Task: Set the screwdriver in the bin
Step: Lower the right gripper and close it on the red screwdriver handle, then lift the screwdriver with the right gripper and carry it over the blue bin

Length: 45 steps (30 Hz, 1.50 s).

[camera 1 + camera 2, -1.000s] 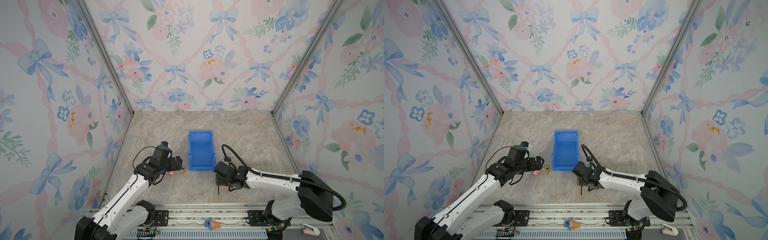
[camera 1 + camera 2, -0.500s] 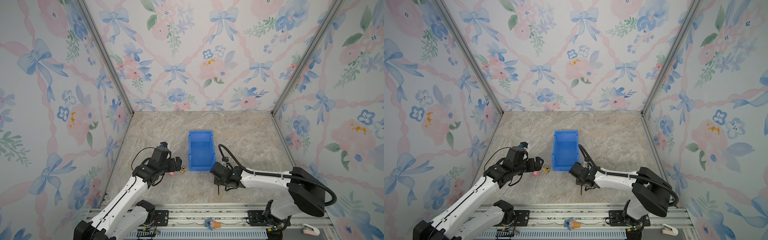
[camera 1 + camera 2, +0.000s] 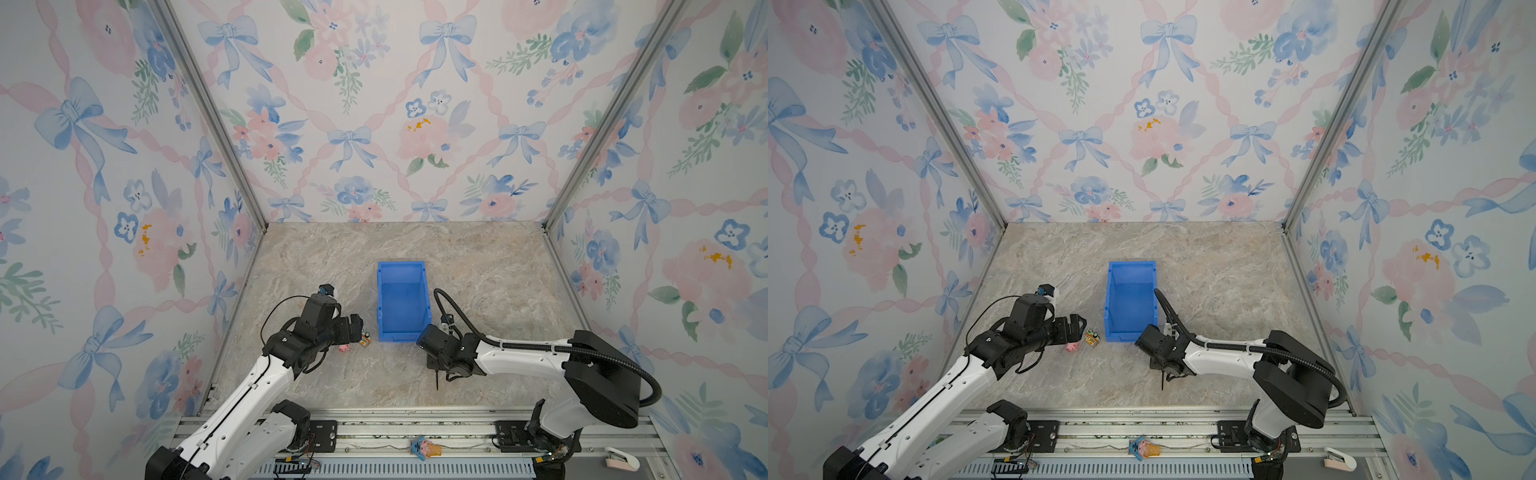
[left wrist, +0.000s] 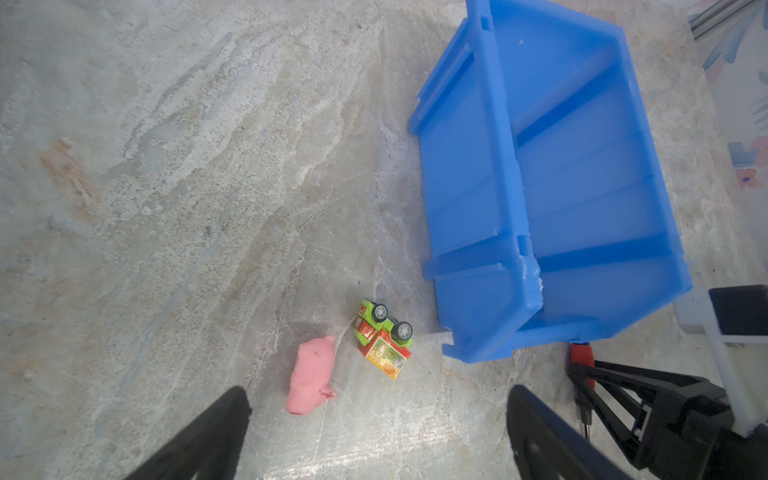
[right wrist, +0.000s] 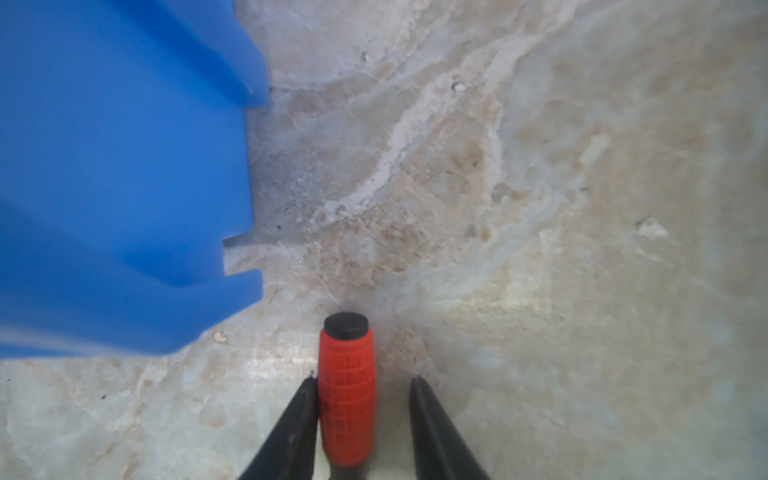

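The screwdriver lies on the marble floor just off the near right corner of the blue bin. In the right wrist view its red handle sits between the fingers of my right gripper; one finger touches it and a gap shows at the other, so the gripper is still open. In both top views the gripper hides the handle and only the thin shaft sticks out toward the front. The bin looks empty. My left gripper hovers open left of the bin, holding nothing.
A pink pig toy and a small green toy car lie just below my left gripper, near the bin's front left corner. Patterned walls close in three sides. A metal rail runs along the front.
My right gripper's jaws have narrowed around the red handle, and the right arm has shifted slightly left. The left arm has hardly moved.
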Motion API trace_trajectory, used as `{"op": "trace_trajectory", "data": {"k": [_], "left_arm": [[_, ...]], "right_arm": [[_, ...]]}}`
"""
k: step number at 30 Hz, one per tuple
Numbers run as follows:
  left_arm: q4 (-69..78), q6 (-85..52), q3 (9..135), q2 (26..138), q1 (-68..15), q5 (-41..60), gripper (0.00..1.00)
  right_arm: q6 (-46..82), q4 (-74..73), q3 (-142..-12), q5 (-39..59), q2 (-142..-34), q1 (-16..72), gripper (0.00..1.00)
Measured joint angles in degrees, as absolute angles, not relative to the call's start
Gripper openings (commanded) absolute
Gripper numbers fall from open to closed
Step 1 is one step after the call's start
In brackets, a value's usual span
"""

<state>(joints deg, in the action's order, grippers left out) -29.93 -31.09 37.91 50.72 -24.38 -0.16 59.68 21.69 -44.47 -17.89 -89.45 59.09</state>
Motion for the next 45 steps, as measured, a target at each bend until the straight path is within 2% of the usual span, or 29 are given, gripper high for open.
{"op": "trace_trajectory", "data": {"k": [14,33,45], "left_arm": [[-29.95,-31.09,37.78,50.7,-24.38,-0.19,0.97],[-29.93,-31.09,37.65,50.41,-24.38,-0.62,0.97],[-29.93,-31.09,37.65,50.46,-24.38,-1.04,0.97]], "right_arm": [[59.13,21.26,-44.51,-18.92,-89.89,59.33,0.0],[55.44,22.72,-44.62,-21.5,-82.85,60.1,0.0],[53.54,30.13,-52.56,-23.59,-81.95,63.81,0.0]]}}
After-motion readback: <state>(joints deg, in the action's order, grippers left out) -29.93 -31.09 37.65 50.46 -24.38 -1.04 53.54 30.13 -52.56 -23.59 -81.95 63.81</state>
